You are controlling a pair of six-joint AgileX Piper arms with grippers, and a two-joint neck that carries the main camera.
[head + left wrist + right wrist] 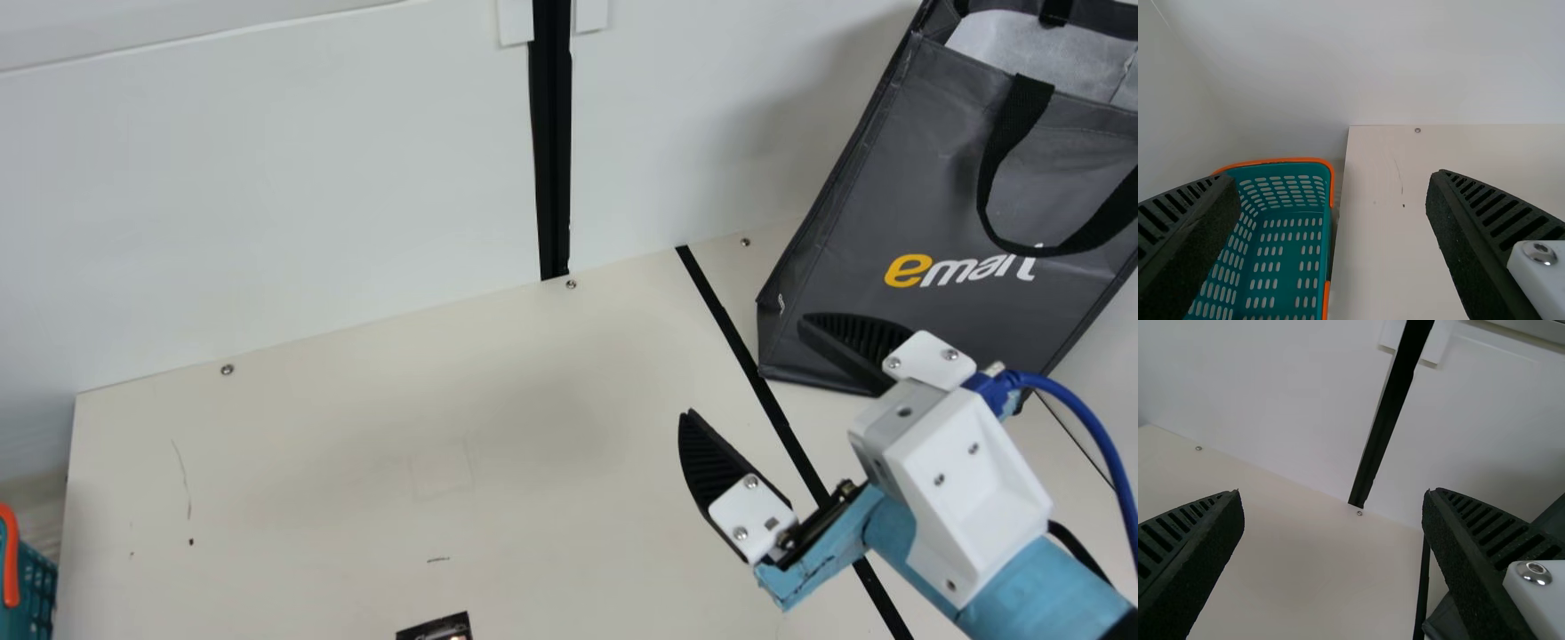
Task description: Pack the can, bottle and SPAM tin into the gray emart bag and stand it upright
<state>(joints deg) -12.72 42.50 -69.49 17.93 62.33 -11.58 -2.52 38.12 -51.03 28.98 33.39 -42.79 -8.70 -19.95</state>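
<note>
Gray emart bag [925,178] upright, far right. Right gripper [747,366] spread and empty on its near left; left gripper [1331,175] likewise. Probably pre-load or final check (can't tell what's packed); next, verify contents before grasping

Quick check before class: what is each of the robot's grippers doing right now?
Left gripper: open, holding nothing.
Right gripper: open and empty, in front of the gray emart bag in the main view.
</note>
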